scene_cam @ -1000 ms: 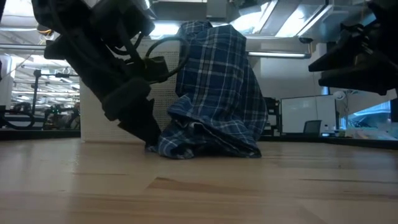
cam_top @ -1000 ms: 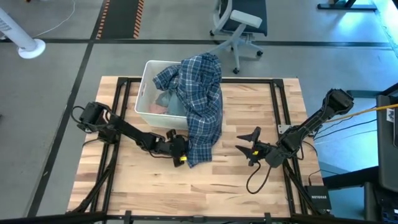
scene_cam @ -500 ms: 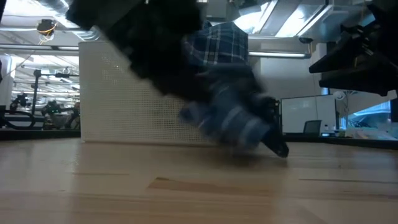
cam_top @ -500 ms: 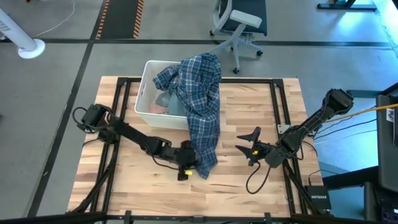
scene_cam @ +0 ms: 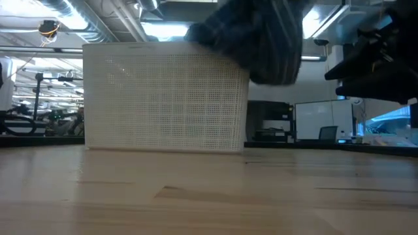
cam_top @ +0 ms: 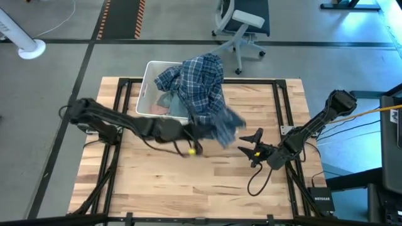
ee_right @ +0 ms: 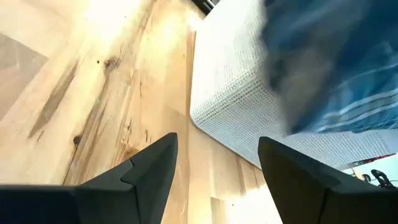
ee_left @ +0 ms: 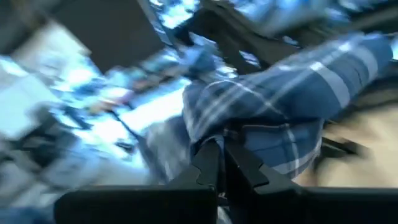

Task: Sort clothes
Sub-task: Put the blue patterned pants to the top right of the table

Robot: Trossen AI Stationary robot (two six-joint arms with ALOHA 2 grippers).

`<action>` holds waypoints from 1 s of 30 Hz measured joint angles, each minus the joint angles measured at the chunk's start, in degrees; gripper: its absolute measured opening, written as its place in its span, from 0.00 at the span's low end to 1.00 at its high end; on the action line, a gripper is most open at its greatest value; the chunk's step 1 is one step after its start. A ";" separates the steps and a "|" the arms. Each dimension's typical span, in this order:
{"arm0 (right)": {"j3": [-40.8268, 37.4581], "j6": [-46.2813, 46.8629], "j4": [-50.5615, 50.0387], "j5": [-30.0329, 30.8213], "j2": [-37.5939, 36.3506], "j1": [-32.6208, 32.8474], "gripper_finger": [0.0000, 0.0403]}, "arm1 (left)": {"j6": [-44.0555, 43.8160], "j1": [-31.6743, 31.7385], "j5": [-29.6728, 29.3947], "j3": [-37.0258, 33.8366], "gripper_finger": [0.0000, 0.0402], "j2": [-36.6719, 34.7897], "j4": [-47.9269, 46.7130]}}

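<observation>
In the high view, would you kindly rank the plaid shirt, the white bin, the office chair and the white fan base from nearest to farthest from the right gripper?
From the right gripper, open at the table's right:
1. Plaid shirt, whose lifted hem, pinched by the left gripper, hangs just to its left.
2. White bin, at the table's back left.
3. Office chair, on the floor behind the table.
4. White fan base, far back left.

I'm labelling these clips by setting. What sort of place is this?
Probably a robotics lab or workshop, not a home. The wooden table stands on a bare concrete floor with hazard-striped tape, an office chair sits behind it, and the low view shows monitors and exposed ceiling ducts.
</observation>
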 joint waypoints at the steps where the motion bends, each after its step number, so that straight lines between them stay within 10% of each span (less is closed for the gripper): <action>1: 0.00 0.26 -0.03 -0.02 0.35 0.00 0.60 | 1.95 0.84 -1.54 0.62 0.01 -1.34 0.05; 12: 0.00 1.65 -0.22 0.95 3.45 0.00 0.60 | 2.37 16.44 -17.41 1.23 0.00 -17.44 -21.34; 22: 0.00 1.63 0.02 1.09 3.45 0.00 0.60 | -28.67 31.30 -14.95 1.14 0.01 -18.83 -65.55; 30: 0.00 1.63 0.09 1.10 3.45 0.00 0.60 | -38.29 34.84 -5.86 -4.56 0.06 -17.66 -69.79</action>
